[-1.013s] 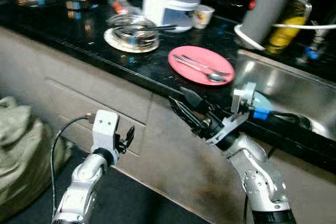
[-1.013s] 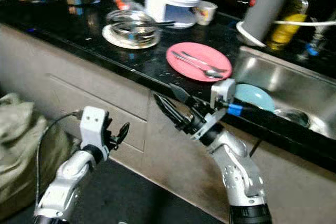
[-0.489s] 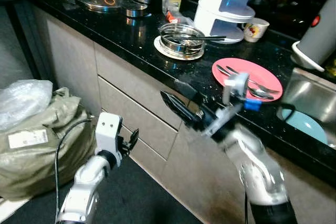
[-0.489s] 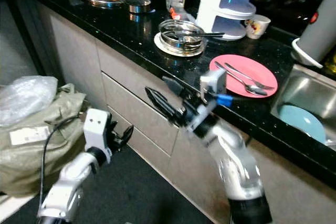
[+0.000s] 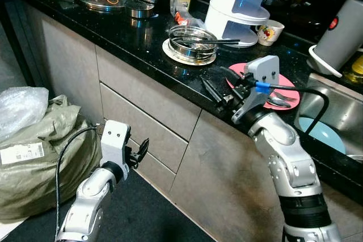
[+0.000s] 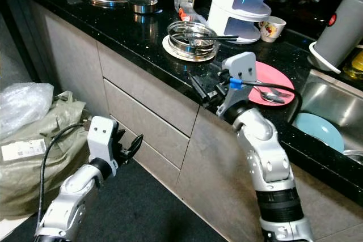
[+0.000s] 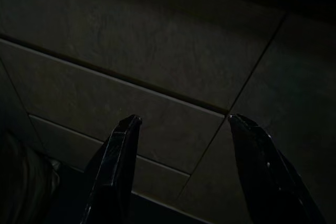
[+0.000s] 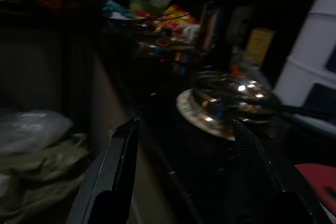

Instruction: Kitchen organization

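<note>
The right gripper [image 5: 218,86] hovers at the front edge of the glossy, speckled black stone worktop [image 5: 136,35], centre of the frame, its fingers spread apart and empty. Just right of it lies a round pink plate [image 5: 286,80] carrying a metal spoon [image 5: 278,101]. Behind, a shiny steel bowl [image 5: 191,42] sits on a white saucer. The left gripper [image 5: 139,150] hangs low before matte grey drawer fronts [image 5: 142,114], fingers parted, holding nothing. A crumpled sack [image 5: 34,157] at lower left bears an unreadable label.

green sack [image 5: 39,157] on floor (label showing) | clear bag [image 5: 20,106] atop | drawers [image 5: 144,120]
</note>
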Robot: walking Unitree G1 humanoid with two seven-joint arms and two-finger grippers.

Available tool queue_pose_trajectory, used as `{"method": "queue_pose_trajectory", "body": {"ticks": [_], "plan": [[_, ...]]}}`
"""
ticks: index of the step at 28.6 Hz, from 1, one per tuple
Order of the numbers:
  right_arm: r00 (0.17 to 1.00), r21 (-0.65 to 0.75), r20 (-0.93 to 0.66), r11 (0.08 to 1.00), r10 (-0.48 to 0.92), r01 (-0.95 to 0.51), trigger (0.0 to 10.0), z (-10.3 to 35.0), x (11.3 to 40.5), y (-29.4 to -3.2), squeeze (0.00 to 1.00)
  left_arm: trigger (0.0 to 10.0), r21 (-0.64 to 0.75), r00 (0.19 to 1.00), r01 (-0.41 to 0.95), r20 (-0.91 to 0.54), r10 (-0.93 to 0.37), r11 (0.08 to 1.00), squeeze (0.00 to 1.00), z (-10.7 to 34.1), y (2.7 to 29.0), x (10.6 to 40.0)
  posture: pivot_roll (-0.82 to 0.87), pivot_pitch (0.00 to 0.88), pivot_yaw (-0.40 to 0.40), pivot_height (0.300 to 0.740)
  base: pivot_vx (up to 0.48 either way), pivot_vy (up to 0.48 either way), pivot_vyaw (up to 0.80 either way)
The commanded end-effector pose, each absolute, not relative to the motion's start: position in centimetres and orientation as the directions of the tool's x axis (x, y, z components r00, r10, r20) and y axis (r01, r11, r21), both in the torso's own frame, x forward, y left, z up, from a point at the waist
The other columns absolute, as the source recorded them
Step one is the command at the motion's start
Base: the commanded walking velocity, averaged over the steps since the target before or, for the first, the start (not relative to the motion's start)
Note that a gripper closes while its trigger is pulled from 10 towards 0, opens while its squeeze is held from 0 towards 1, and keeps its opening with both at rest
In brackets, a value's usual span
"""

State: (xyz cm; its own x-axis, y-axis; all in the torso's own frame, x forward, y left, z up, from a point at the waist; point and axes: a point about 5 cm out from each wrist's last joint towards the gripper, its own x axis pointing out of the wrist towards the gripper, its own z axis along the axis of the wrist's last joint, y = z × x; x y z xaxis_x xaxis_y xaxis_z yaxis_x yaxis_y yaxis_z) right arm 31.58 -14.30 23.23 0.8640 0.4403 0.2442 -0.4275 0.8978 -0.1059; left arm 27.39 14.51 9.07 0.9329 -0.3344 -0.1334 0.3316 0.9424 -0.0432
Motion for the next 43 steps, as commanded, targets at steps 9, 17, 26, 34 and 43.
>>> {"method": "queue_pose_trajectory", "body": {"ticks": [9,17,26,34,43], "plan": [[0.904,-0.128,0.224,0.93,0.365,-0.344,10.0,23.6,32.1,-15.8,0.0,10.0,-0.067,0.915,0.377,-0.125,-0.383,0.924,0.0,9.4,13.6,26.6,0.13,0.002,-0.167,0.74,0.321,0.0,0.0],[0.889,-0.117,0.236,0.92,0.391,-0.374,10.0,24.0,31.9,-15.2,0.0,10.0,-0.071,0.908,0.393,-0.125,-0.399,0.917,0.0,9.4,13.1,26.3,0.13,0.002,-0.167,0.74,0.33,0.0,-0.53],[0.865,-0.186,0.196,0.883,0.462,-0.43,10.0,24.2,31.8,-14.6,0.0,10.0,-0.078,0.904,0.4,-0.131,-0.407,0.913,0.0,9.4,12.9,26.2,0.14,0.001,-0.171,0.74,0.32,0.0,-0.17],[0.763,-0.326,-0.076,0.707,0.641,-0.627,10.0,24.7,30.8,-13.9,0.0,10.0,-0.099,0.889,0.431,-0.125,-0.441,0.897,0.0,9.3,12.5,25.9,0.13,0.0,-0.174,0.74,0.149,0.0,0.0],[0.673,-0.255,-0.325,0.624,0.665,-0.739,10.0,23.5,29.8,-13.8,0.0,10.0,-0.322,0.772,0.518,-0.225,-0.595,0.793,0.0,8.6,11.2,22.7,0.14,0.0,-0.182,0.74,0.0,0.0,0.0]]}}
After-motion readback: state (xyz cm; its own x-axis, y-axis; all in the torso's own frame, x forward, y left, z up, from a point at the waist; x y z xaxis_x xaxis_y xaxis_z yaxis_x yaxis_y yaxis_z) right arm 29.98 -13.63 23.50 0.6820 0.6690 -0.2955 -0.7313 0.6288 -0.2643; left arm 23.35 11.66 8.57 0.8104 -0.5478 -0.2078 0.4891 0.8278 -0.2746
